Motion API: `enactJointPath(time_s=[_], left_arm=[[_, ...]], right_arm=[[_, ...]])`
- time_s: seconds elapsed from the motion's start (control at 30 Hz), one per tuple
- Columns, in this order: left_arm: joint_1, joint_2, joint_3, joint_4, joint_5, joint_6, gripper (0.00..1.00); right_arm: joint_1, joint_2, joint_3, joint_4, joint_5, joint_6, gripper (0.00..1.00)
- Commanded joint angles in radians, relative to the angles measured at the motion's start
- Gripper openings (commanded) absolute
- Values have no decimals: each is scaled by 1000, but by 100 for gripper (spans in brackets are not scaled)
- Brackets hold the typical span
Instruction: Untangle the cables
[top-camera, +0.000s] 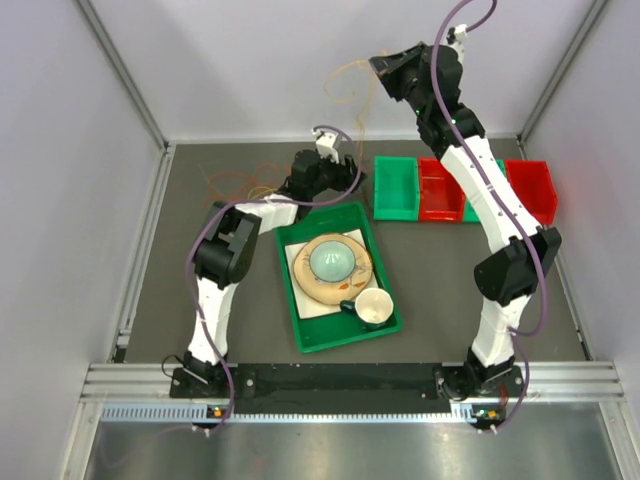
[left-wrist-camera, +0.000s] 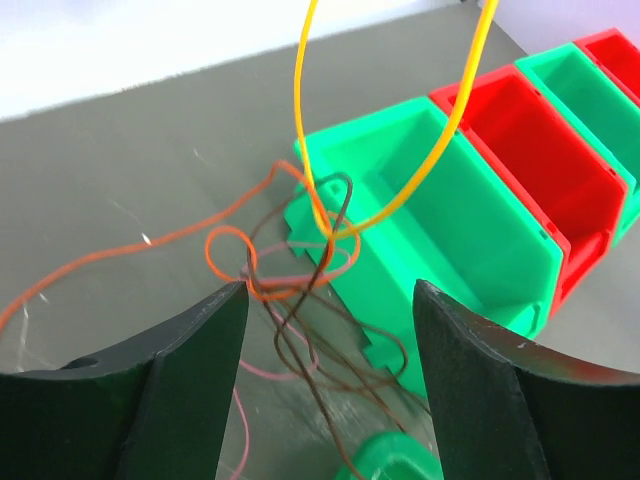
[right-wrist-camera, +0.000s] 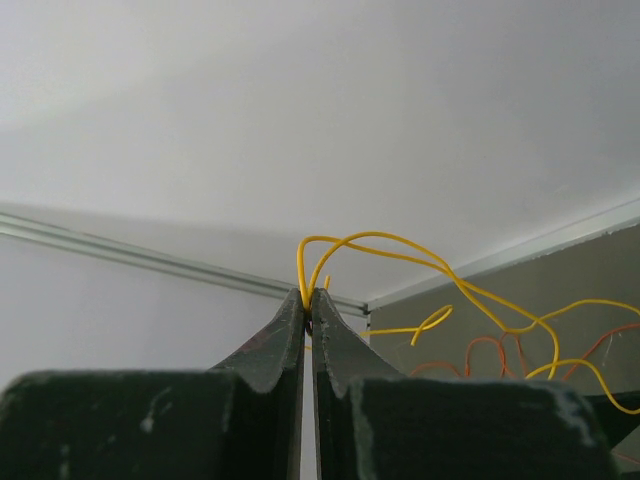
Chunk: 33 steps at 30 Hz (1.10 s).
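Yellow cable (right-wrist-camera: 375, 234) pinched in closed right gripper (right-wrist-camera: 308, 296), high above green bin (left-wrist-camera: 500, 250); left gripper (left-wrist-camera: 330, 292) open over knot (left-wrist-camera: 300, 275). Next: clamp knot.

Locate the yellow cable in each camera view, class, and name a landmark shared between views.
Top external: the yellow cable is a faint strand hanging below the raised right pincer, upper centre.
Left wrist: a loop dropping from the top edge, in front of the green bin.
Right wrist: pinched in the shut right pincer, arcing right.
Landmark: the green bin, in the top and left wrist views only.
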Motion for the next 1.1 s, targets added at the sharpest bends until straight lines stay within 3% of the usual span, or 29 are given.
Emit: enactJointPath(time_s=[0.0,0.27,0.33,0.5,0.57,0.6,0.63,0.7,1.07], left_arm=[[-21,10,85,25,-54,78,73],[-33,64,163,-42,-59,130,69],[-35,68,174,-52,-65,141,60],[-33,62,165,-65,-70,164,62],[-33,64,165,-70,-71,169,55],[-33,67,166,-75,-73,170,45],[-33,67,166,-78,-79,170,25],[-33,61,163,-88,-91,173,3],[-17,-131,-44,-42,-96,149,0]], right_arm=[[8,-20,46,25,-19,-2,0],[13,-25,46,30,-24,1,0],[13,-28,46,30,-24,1,0],[11,-31,43,39,-24,3,0],[13,-32,43,39,-23,4,0],[13,-32,43,41,-24,4,0],[11,-34,43,39,-23,6,0],[13,-35,39,39,-20,6,0],[10,-35,33,22,10,-17,0]])
